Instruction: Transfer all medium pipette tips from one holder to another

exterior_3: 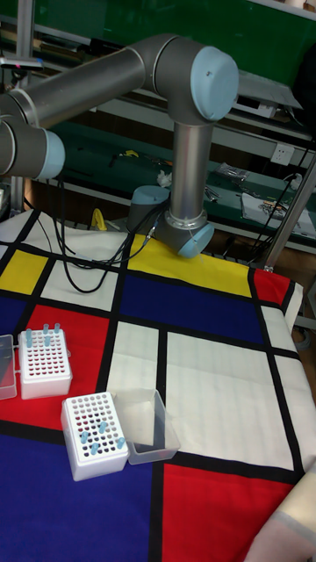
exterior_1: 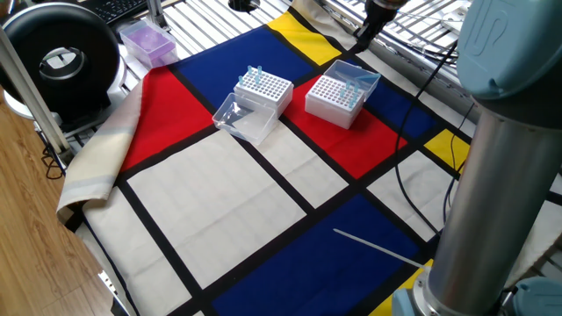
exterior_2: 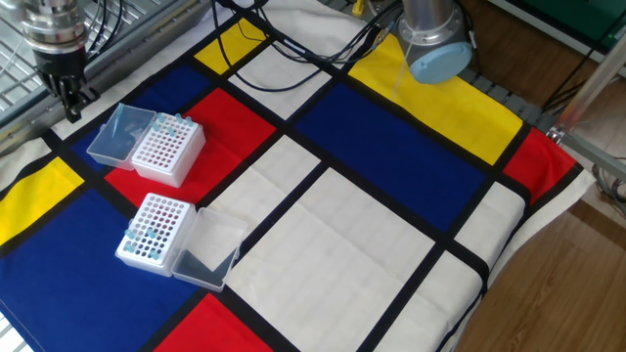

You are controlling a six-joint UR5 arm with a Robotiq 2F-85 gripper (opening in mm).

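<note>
At the 11 o'clock edge of the worktop (exterior_2: 391, 210) the gripper (exterior_2: 70, 100) is held off both holders, its opening not discernible; medium pipette tips (exterior_2: 139, 238) sit in the 8 o'clock holder (exterior_2: 152, 229), so an approach step is judged, requiring descent over one tip.

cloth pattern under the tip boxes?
Mondrian-style cloth: red, blue, yellow and white blocks, black lines. Clearest in the other fixed view.

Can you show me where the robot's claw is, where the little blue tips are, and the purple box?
gripper (exterior_2: 70, 101), the other fixed view, between its fingertips.
medium pipette tips (exterior_2: 168, 122), the other fixed view, on the cluster's tops.
purple box (exterior_1: 148, 41), one fixed view, on its top face.
</note>
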